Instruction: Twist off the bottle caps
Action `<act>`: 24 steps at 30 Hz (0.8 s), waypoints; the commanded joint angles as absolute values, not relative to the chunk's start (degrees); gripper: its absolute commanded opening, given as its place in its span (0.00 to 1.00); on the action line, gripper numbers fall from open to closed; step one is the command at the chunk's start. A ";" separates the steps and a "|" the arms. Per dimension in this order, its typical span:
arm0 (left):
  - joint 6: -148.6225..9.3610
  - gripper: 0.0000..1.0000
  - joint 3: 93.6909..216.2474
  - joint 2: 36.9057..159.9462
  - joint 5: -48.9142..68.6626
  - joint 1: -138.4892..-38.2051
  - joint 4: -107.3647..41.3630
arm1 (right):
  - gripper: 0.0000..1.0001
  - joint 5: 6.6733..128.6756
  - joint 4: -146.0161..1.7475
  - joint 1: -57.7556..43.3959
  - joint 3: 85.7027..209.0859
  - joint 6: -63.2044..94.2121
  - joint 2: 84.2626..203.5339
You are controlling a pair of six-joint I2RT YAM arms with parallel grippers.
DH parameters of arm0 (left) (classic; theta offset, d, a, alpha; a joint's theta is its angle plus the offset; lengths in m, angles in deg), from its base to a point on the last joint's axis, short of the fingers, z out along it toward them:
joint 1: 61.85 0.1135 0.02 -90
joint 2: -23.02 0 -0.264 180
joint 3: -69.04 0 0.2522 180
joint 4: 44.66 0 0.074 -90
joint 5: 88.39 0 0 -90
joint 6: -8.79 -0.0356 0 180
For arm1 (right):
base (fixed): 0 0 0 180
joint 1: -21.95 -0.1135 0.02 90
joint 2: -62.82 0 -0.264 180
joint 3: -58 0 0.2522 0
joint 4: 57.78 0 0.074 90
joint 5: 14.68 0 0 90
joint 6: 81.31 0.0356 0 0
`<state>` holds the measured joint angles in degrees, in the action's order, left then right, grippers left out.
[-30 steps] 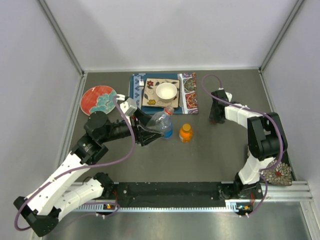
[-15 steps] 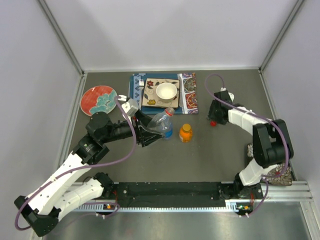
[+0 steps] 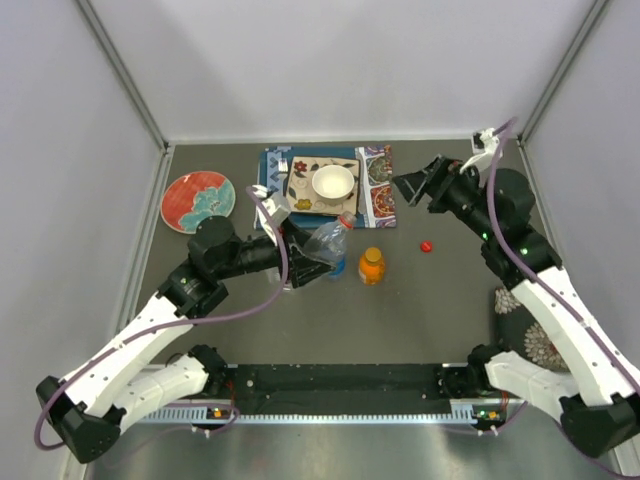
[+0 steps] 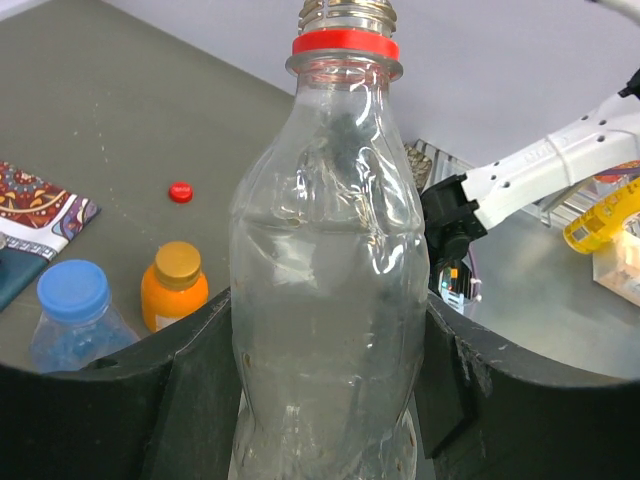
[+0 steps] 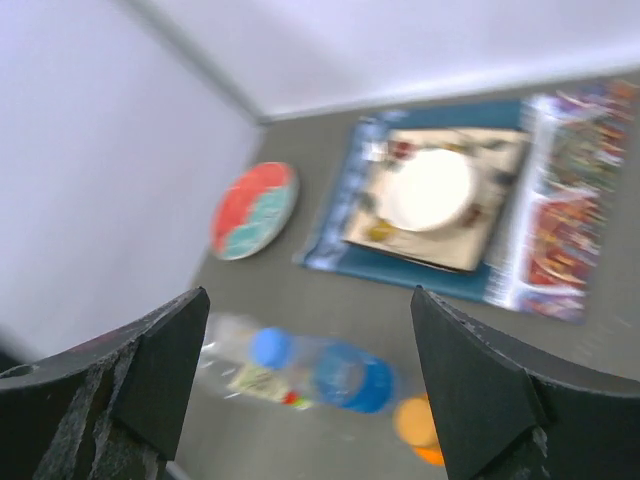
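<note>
As the overhead view shows it, the left pincer (image 3: 304, 267) is clamped around the body of a clear bottle (image 3: 324, 241), which leans toward a white bowl (image 3: 333, 184) on patterned mats (image 3: 376, 190). An orange bottle (image 3: 372, 266) stands just beside it. A red cap (image 3: 426, 245) lies loose on the table (image 3: 440, 300) further right. The right pincer (image 3: 405, 185) hangs wide open near the mats' right edge, holding nothing. A red plate (image 3: 198, 200) sits at the left.

From the left wrist, the clear bottle fills the middle and blocks the table behind. Its mouth is bare above a red ring (image 4: 345, 45), which the overhead view also shows. A blue-capped bottle (image 4: 72, 305) stands beside the orange one, with the red cap beyond.

The right wrist view is blurred. Between its spread fingers (image 5: 130, 380) appear the bowl, the plate and a blue cap (image 5: 270, 347).
</note>
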<state>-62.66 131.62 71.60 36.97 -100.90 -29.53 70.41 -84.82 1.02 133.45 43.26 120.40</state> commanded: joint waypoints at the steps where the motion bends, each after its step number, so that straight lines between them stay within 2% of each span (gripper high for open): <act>1: -64.24 0.30 135.79 73.46 36.33 -101.13 -31.25 | 0.84 56.97 -77.35 -4.33 135.83 42.24 115.12; 6: -64.34 0.30 138.08 75.93 37.12 -101.22 -31.07 | 0.90 44.05 -72.25 -4.68 136.36 48.76 114.76; 19: -64.42 0.30 140.89 80.06 37.21 -102.89 -31.16 | 0.91 44.20 -71.45 -11.80 137.94 47.19 117.74; 24: -64.69 0.30 141.07 80.24 37.03 -103.33 -31.16 | 0.85 44.38 -71.45 -13.47 137.94 46.75 119.94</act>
<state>-63.60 138.31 80.32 36.68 -102.86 -29.14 44.36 -73.34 -11.90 135.42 47.93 118.80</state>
